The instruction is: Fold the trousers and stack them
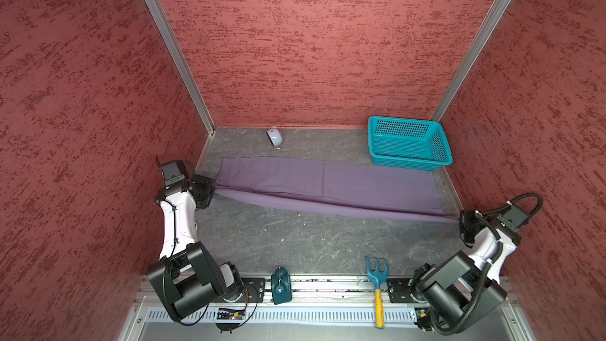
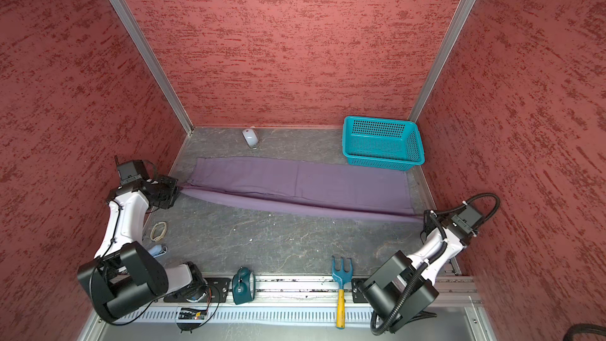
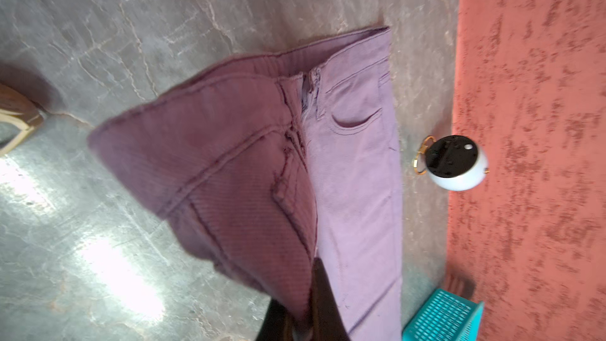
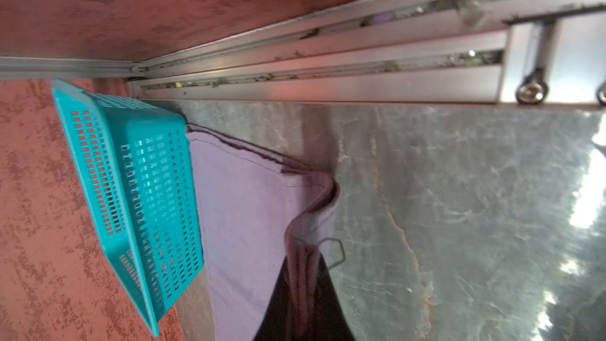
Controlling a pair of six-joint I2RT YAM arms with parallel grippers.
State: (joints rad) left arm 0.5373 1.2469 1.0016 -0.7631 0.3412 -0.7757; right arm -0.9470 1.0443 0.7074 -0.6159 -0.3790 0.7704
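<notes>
The purple-grey trousers [image 1: 328, 182] [image 2: 295, 182] stretch across the grey table in both top views, waistband at the left and leg hems at the right. The far half lies flat. The near edge is lifted and pulled taut between both grippers. My left gripper [image 1: 213, 188] [image 2: 178, 188] is shut on the waistband corner. In the left wrist view the cloth [image 3: 236, 172] rises into the left gripper [image 3: 308, 319]. My right gripper [image 1: 459, 219] [image 2: 423, 218] is shut on the hem. In the right wrist view the gathered hem [image 4: 311, 211] runs into the right gripper [image 4: 303, 290].
A teal basket [image 1: 406, 160] [image 2: 380, 159] [image 4: 131, 175] stands at the back right, touching the trousers' far edge. A white rounded object [image 1: 274, 137] [image 3: 455, 162] sits by the back wall. A teal clock [image 1: 281, 285] and a blue garden fork [image 1: 377, 277] lie at the front rail. Red walls enclose three sides.
</notes>
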